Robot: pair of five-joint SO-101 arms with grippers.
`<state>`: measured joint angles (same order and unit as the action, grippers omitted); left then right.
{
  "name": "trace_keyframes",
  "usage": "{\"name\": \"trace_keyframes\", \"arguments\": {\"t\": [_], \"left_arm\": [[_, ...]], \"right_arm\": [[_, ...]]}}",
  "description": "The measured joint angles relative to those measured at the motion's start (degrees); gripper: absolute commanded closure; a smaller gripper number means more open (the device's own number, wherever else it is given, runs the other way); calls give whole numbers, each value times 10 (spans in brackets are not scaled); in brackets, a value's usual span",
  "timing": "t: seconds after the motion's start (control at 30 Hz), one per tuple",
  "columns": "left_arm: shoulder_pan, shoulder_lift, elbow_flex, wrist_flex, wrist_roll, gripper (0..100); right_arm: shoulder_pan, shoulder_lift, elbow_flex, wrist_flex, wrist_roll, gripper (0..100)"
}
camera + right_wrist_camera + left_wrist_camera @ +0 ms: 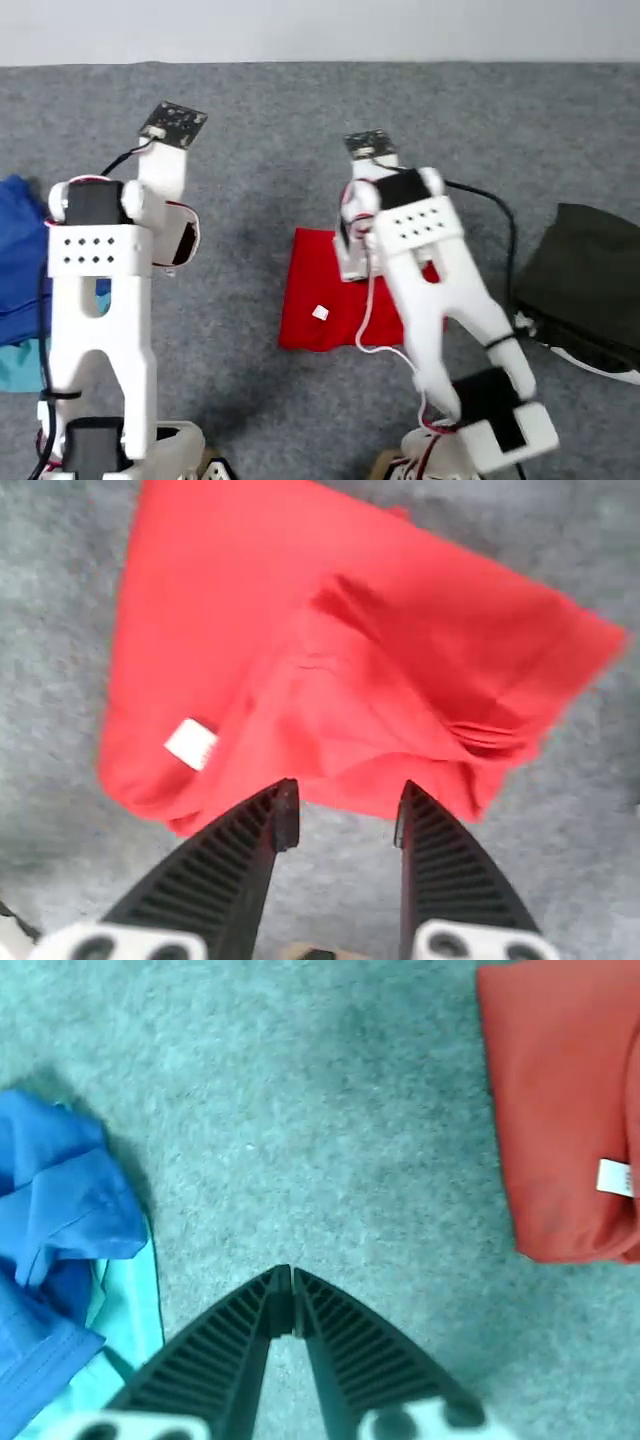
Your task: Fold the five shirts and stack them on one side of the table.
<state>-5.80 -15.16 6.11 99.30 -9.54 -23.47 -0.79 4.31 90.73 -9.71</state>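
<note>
**Open right pincer (346,805) at the red shirt (300,650)**

My right pincer hangs with its fingers apart, and the red shirt lies just past the tips. My left pincer (292,1285) is pressed together over the grey table (300,1110). The blue shirt (60,1220) and teal shirt (130,1310) are heaped close beside it.

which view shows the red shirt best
The right wrist view: the red shirt lies nearly whole, folds and white tag clear. In the high view the right arm covers part; the left wrist view catches one edge.
</note>
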Motion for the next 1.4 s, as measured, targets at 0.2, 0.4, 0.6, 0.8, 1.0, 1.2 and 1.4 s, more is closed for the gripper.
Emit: {"name": "trace_keyframes", "arguments": {"t": [0.2, 0.4, 0.6, 0.8, 1.0, 1.2, 1.4], "left_arm": [[-6, 0, 0, 0, 0, 995], [-6, 0, 0, 0, 0, 995], [-6, 0, 0, 0, 0, 995], [-6, 0, 0, 0, 0, 995], [-6, 0, 0, 0, 0, 995], [-6, 0, 0, 0, 0, 995], [-6, 0, 0, 0, 0, 995]], "right_arm": [[-33, 110, -105, 0, -58, 824], [-35, 228, -227, 42, -76, 825], [-33, 311, -296, 62, -76, 826], [-33, 353, -301, 64, -76, 827], [-15, 375, -301, 85, -76, 883], [-14, 384, -301, 94, -62, 980], [-12, 384, -301, 98, -41, 990]]}}
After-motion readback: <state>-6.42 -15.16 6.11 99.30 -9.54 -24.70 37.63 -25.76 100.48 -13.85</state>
